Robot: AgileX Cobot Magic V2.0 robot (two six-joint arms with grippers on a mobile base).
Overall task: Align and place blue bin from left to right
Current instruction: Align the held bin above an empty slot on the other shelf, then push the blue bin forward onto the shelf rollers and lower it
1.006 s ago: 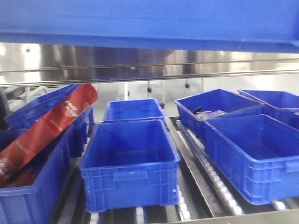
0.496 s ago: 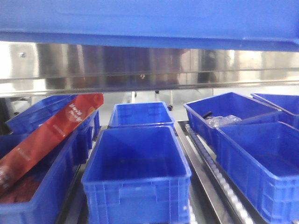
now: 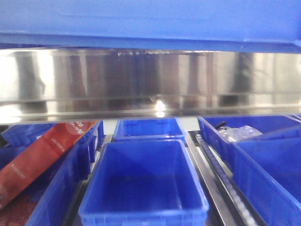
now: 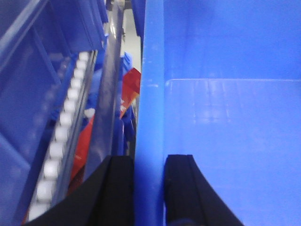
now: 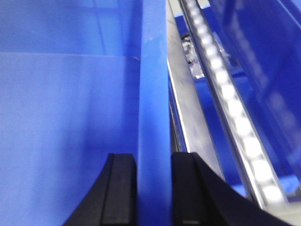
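Left claw (image 4: 149, 188) narrowed onto the left wall of the blue bin (image 4: 225, 122), one black finger (image 4: 117, 188) outside, the other inside, both touching the wall, pinching it; wrist looks straight along the rim. Just outside that wall a steel rail (image 4: 112, 80), then a left roller track (image 4: 61, 136) and a sloping blue wall, slice of red packet (image 4: 131, 84) lower down between them; tight on that side. Blue bin is empty inside, gripped between both claws, seen in the front view as a blue band across the whole top, directly over a full-width steel beam (image 3: 150, 80). Under the beam, left to right: left bins (image 3: 56, 197) with the red packet leaning tilted across them, an empty middle bin (image 3: 146, 183) with a rear bin (image 3: 148, 129) close behind, a steel divider (image 3: 211, 174), then right bins (image 3: 273, 174), the rear one holding a clear bag (image 3: 240, 133). Right claw (image 5: 153, 188) same grip on the bin's right wall, a finger each side, pinched on it, wrist aimed along the rim; just beside it a steel strip (image 5: 188, 122), then a right roller track (image 5: 225, 94) and another blue wall at far right
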